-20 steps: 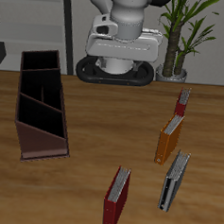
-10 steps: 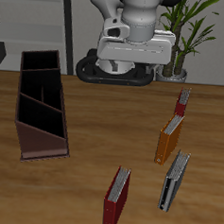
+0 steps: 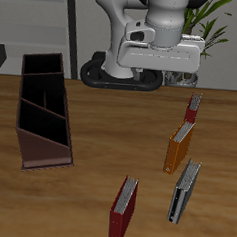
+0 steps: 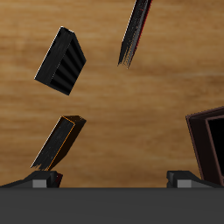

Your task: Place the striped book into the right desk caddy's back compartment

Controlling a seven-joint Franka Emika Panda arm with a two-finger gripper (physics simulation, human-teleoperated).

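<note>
- The striped book (image 3: 185,191) stands on edge on the tabletop (image 3: 100,129), close to the front edge and well apart from the right desk caddy (image 3: 43,110), which sits across the table from it.
- Nothing grips the book. The hand (image 4: 114,178) is up above the tabletop with its two fingertips (image 4: 39,179) spread wide and only bare wood between them.
- Just behind the striped book stands an orange book (image 3: 179,148). Farther back again is a small dark-red book (image 3: 192,108).
- A larger dark-red book (image 3: 122,211) stands nearest the front edge, between the striped book and the caddy's side of the table.
- The exterior view counts four books, each upright on edge, and one caddy.
- The wrist view holds all four of the books: the striped one, the orange one and both dark-red ones. The small book at the back is only partly in it.
- The wrist view shows the striped cover's black and pale bands clearly. From the exterior it reads mostly as a thin grey-white edge.
- The wrist view catches just one corner of the caddy. The exterior view shows its whole length, with slanted walls and dividers making a row of cells running front to back.
- Any writing on the covers is too small to read.
- A potted plant (image 3: 201,36) stands behind the robot arm (image 3: 146,37).
</note>
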